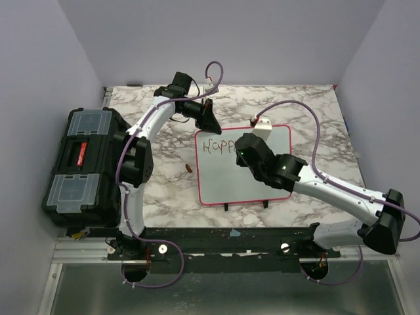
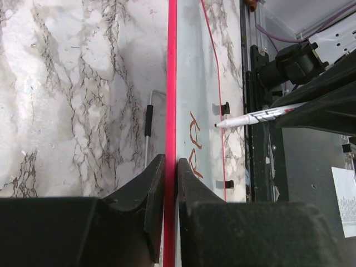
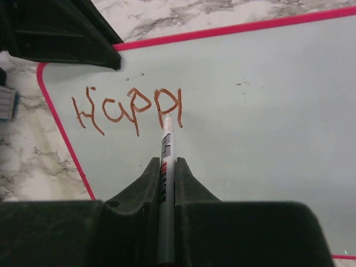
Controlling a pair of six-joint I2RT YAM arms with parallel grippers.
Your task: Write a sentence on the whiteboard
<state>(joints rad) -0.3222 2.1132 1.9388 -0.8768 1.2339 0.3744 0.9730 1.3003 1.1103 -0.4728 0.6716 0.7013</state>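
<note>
Writing the sentence [image 3: 133, 107] neatly needs the right gripper [image 3: 167, 162], squeezing the marker [image 3: 165, 147] tight, to press softly past "Happi" near the whiteboard's [image 3: 267, 111] top corner while the left gripper [image 2: 171, 164] pinches its edge.

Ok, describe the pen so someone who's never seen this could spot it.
Find the pink-framed whiteboard on the marble table. Near its top left corner, brown writing reads "Happi", and the pen points at the last letter. It is slim and white with a red and black label, clamped in the right tool.
</note>
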